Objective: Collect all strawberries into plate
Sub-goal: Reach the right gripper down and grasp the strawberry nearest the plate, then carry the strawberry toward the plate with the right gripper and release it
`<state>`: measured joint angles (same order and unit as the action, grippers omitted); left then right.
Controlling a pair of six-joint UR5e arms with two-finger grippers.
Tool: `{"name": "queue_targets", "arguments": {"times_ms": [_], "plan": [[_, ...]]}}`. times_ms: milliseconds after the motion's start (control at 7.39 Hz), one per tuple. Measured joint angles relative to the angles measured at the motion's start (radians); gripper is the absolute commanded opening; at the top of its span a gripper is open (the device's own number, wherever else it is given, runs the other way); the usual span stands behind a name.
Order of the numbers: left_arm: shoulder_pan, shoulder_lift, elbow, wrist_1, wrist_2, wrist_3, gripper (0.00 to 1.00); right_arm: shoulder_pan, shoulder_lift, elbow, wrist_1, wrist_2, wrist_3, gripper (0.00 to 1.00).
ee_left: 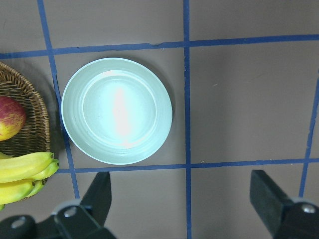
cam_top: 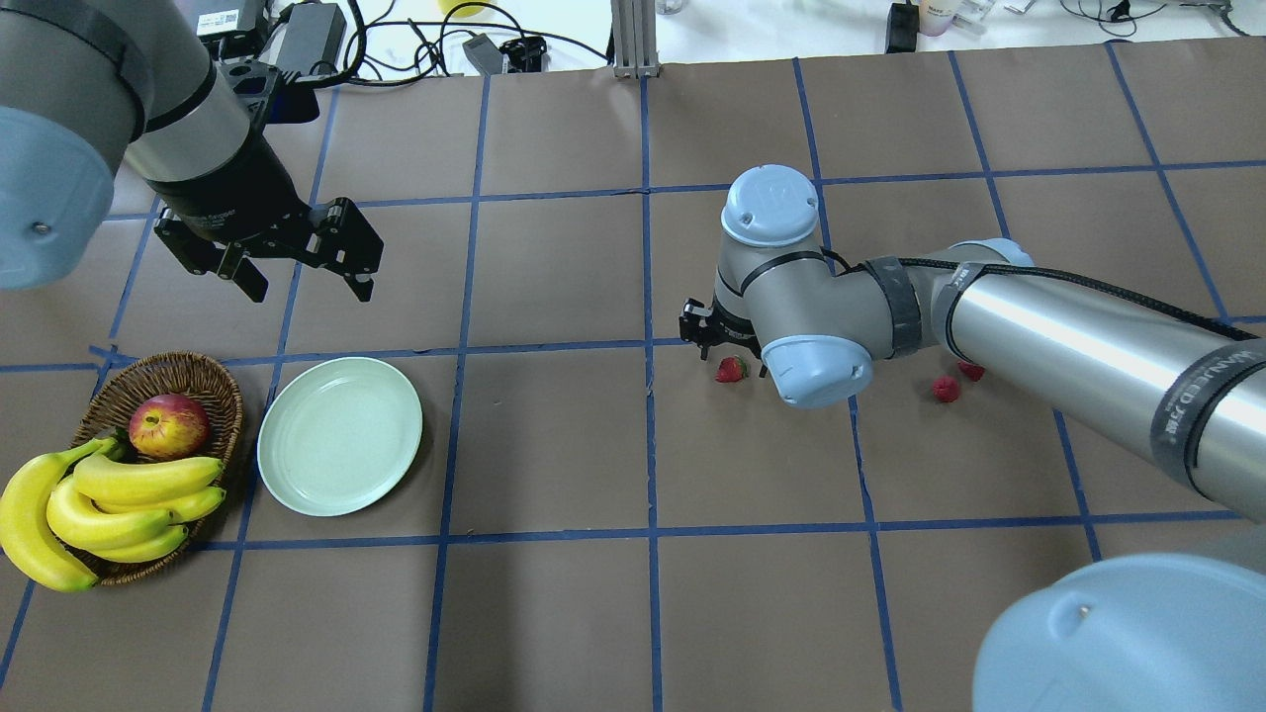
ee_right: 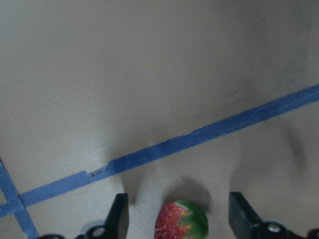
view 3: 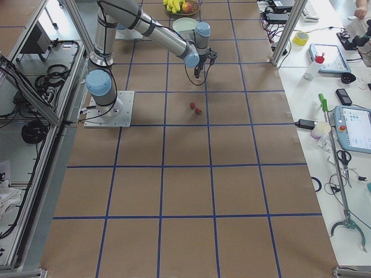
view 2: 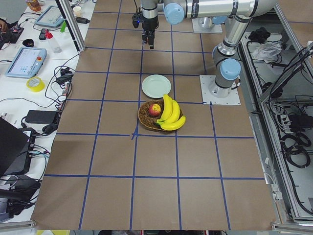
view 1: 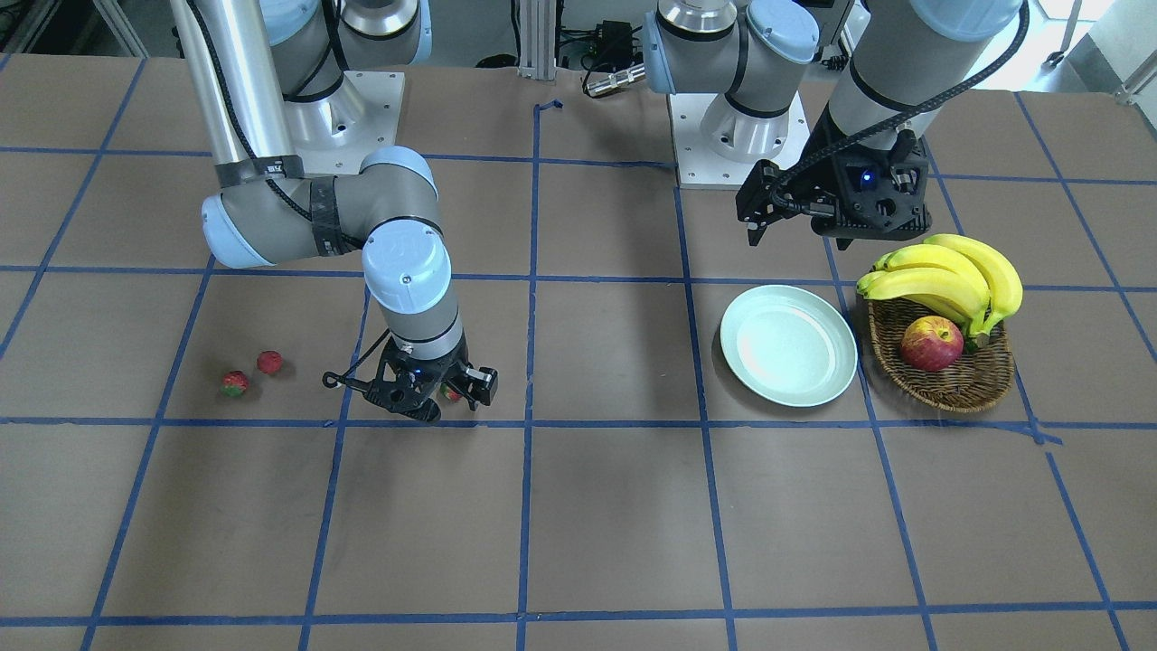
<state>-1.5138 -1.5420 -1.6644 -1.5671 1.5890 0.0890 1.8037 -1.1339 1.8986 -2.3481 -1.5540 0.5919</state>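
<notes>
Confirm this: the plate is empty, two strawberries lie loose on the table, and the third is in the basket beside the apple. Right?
No. The third strawberry is not in the basket; it lies on the table between the right gripper's open fingers, as the right wrist view shows. The rest holds.

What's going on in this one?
The right gripper is down at the table with its open fingers either side of one strawberry, not yet closed on it. Two more strawberries lie further out on the table. The plate is empty, beside a basket of fruit. The left gripper hangs open in the air near the plate.
</notes>
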Motion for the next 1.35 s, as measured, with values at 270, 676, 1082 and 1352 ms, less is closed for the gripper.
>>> {"name": "queue_targets", "arguments": {"times_ms": [270, 676, 1082, 1352], "plan": [[0.0, -0.001, 0.0, 0.004, -0.001, 0.0, 1.0, 0.004, -0.005, 0.002, 0.008, 0.003, 0.003, 0.0], [0.0, -0.001, 0.001, 0.005, -0.001, 0.0, 1.0, 0.031, -0.043, -0.006, 0.059, -0.001, 0.003, 0.0], [0.0, -0.001, 0.0, 0.006, -0.001, 0.0, 1.0, 0.18, -0.061, -0.029, 0.059, 0.011, 0.155, 0.0], [0.001, -0.001, 0.001, 0.007, -0.002, 0.0, 1.0, 0.261, -0.02, -0.054, 0.023, 0.042, 0.265, 0.07]]}}
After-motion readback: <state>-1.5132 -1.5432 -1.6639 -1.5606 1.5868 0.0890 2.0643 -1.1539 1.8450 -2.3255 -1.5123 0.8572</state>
